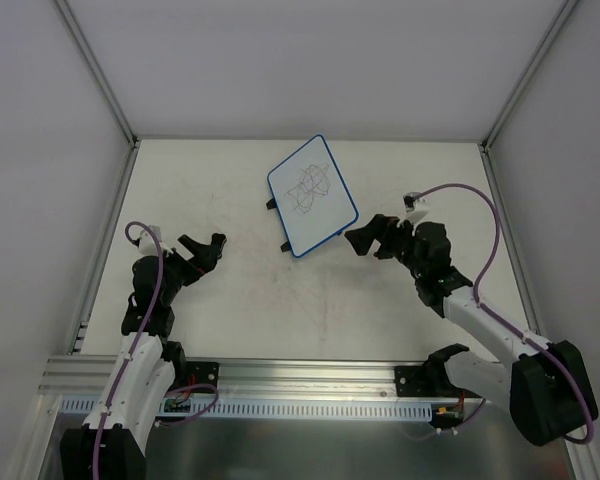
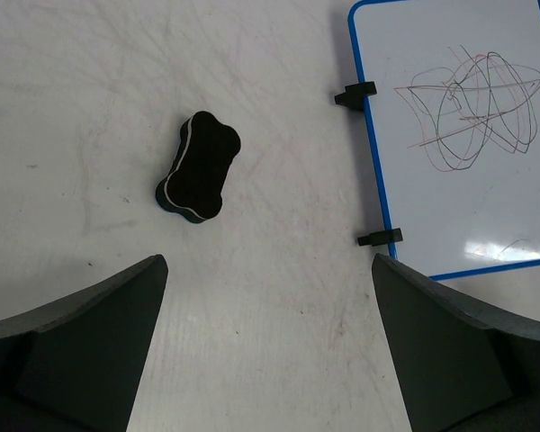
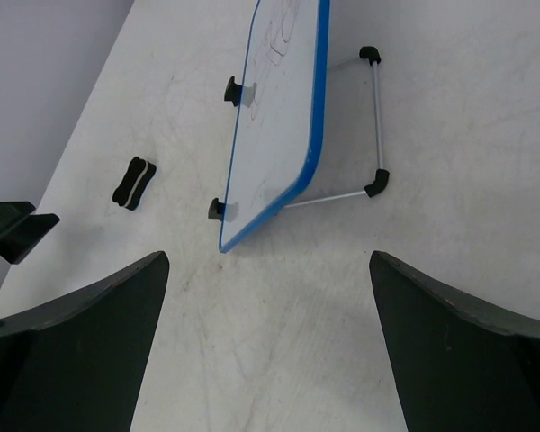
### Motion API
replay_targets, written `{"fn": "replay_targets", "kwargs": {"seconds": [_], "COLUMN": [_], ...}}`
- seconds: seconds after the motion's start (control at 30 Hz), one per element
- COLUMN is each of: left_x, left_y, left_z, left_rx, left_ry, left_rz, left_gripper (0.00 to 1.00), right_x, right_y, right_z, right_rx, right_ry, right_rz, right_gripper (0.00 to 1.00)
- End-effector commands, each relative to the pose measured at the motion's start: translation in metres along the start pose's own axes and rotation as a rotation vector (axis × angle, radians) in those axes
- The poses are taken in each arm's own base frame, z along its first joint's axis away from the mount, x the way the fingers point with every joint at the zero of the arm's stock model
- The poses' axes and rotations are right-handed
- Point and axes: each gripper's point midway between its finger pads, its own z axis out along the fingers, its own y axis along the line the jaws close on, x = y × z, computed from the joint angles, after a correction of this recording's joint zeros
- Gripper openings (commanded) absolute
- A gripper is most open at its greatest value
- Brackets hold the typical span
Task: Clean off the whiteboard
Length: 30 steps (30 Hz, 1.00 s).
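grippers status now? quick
left gripper: open, holding nothing.
right gripper: open, holding nothing.

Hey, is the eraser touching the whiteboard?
Apart. The left wrist view shows a strip of bare table between the eraser and the whiteboard, feet included.
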Motion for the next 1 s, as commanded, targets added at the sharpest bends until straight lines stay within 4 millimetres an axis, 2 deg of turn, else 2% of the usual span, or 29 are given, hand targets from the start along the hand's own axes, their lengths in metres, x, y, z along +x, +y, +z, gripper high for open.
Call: {"fn": "replay_targets", "kwargs": {"seconds": [0.0,0.03,0.07,0.2,0.4,0.47,0.53,0.8,0.97], "left_x": [-0.019,-0.021,-0.021,-0.021,-0.02,-0.02,-0.019,-0.019,-0.02], "left_y": [-0.017,-0.018,-0.018,-0.018,-0.016,-0.015,-0.014,-0.011,-0.009], "left_z": [-0.001,-0.002,-0.002,-0.003,-0.002,-0.001,-0.001,0.001,0.001], "left_rx": [0.057,0.064,0.064,0.066,0.058,0.054,0.05,0.031,0.022], "left_ry": [-0.046,-0.052,-0.054,-0.062,-0.057,-0.054,-0.052,-0.05,-0.056], "left_rz": [0.034,0.037,0.039,0.044,0.045,0.043,0.046,0.048,0.052], "left_gripper": [0.99,0.99,0.99,0.99,0.99,0.99,0.99,0.99,0.99], "right_x": [-0.038,-0.044,-0.039,-0.046,-0.047,-0.046,-0.049,-0.05,-0.048], "right_y": [0.026,0.029,0.025,0.025,0.018,0.015,0.016,0.012,0.011], "right_z": [0.016,0.021,0.027,0.039,0.05,0.053,0.055,0.07,0.074], "right_rx": [-0.086,-0.09,-0.08,-0.091,-0.08,-0.091,-0.117,-0.162,-0.169], "right_ry": [-0.062,-0.069,-0.051,-0.07,-0.078,-0.081,-0.101,-0.089,-0.087], "right_rz": [0.027,0.027,0.034,0.047,0.056,0.061,0.07,0.122,0.117], "right_gripper": [0.99,0.99,0.99,0.98,0.88,0.78,0.72,0.68,0.57]}}
